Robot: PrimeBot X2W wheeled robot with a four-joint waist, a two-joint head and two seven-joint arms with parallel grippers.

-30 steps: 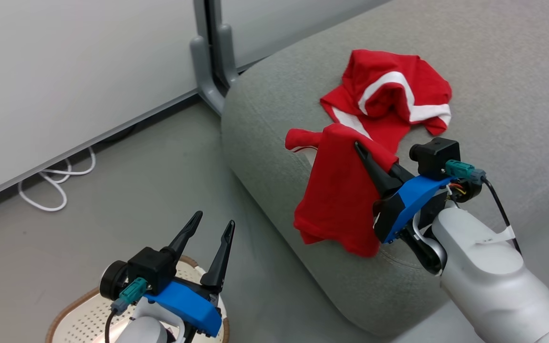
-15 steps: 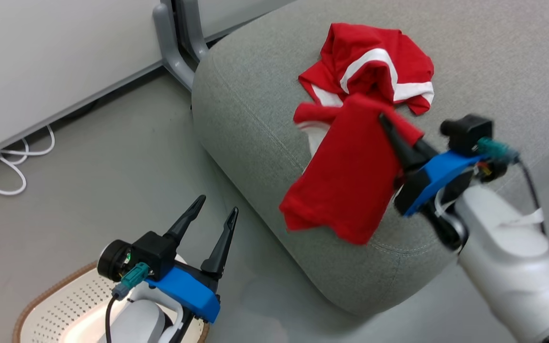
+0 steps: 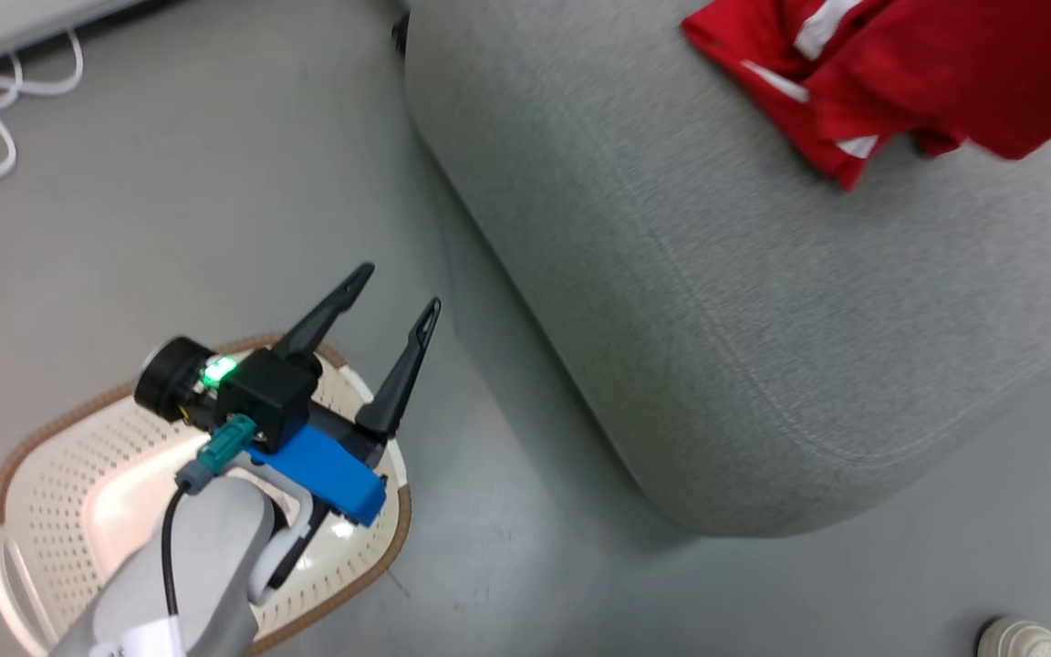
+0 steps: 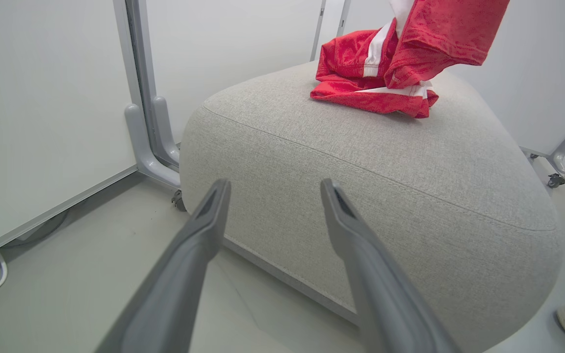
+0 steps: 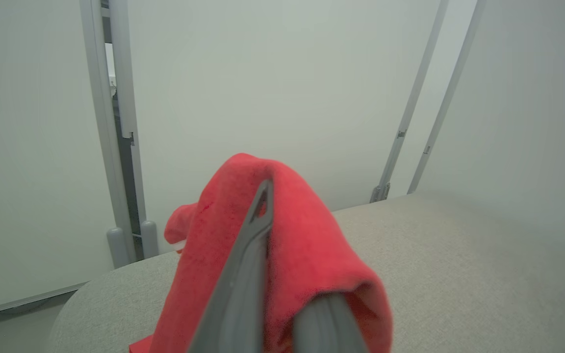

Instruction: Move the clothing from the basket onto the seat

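My left claw (image 3: 400,285) is spread open with nothing in it, above the basket (image 3: 51,456); right claw (image 5: 269,215) pinched on a red garment (image 5: 307,245) over the seat (image 3: 717,301), other clothing (image 3: 763,55) heaped on seat top

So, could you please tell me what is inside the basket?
The basket shows perforated walls and a pale floor with nothing on them; the left hand and forearm cover its middle, so that part is hidden.
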